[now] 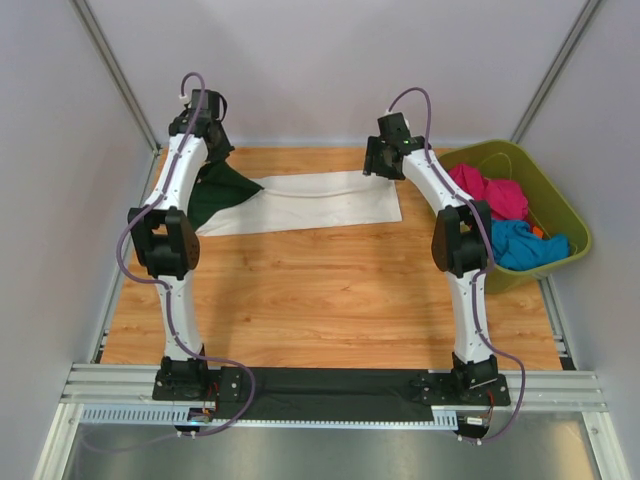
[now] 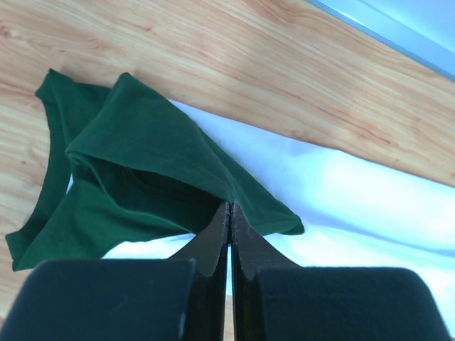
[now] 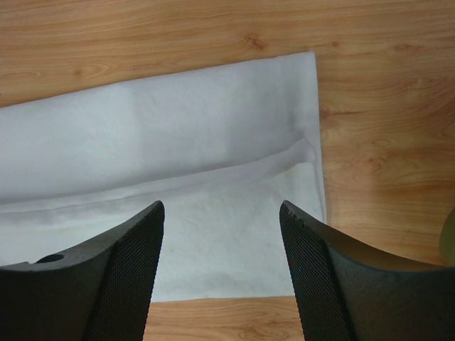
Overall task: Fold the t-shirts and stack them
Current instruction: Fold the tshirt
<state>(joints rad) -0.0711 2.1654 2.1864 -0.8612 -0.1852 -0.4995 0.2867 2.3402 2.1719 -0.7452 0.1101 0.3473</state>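
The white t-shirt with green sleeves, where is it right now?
In the top view the t-shirt lies as a long strip across the far side of the table, left of the olive tub.

My two arms, extended forward.
White-and-black left arm: black left gripper, jaws pressed together. White-and-black right arm: black right gripper, jaws wide apart.

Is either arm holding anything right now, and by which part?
The left gripper is shut on the t-shirt, pinching a fold of its dark green sleeve. The right gripper hangs open above the white bottom end, holding nothing.
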